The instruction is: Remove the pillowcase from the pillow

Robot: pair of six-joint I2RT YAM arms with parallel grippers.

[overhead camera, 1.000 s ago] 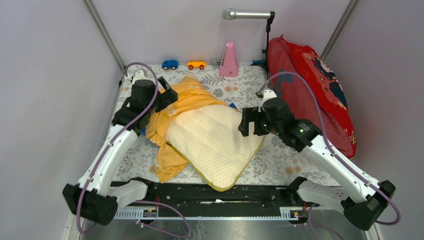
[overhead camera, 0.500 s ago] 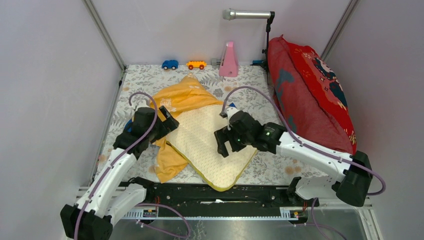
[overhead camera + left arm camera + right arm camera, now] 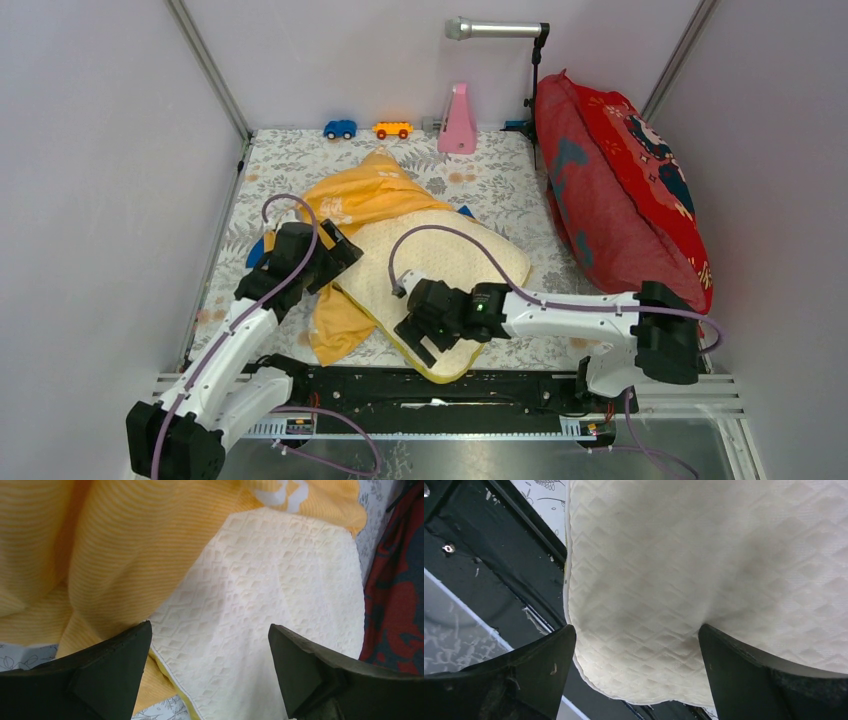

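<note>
Right arm: stretched low and leftward, right gripper [image 3: 636, 635] jaws apart over the pillow's [image 3: 455, 265] near corner. Left gripper [image 3: 210, 635]: my fingers apart at the pillowcase [image 3: 365, 195] edge. Pillow: mid-table, lying diagonally, one corner toward my bases, far end under the bunched pillowcase.

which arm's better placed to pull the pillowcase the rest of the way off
Left. The open left gripper hangs right over the edge where the pillowcase meets the pillow. The open right gripper is over the pillow's bare near corner, away from the fabric, probably better suited to pinning.
</note>
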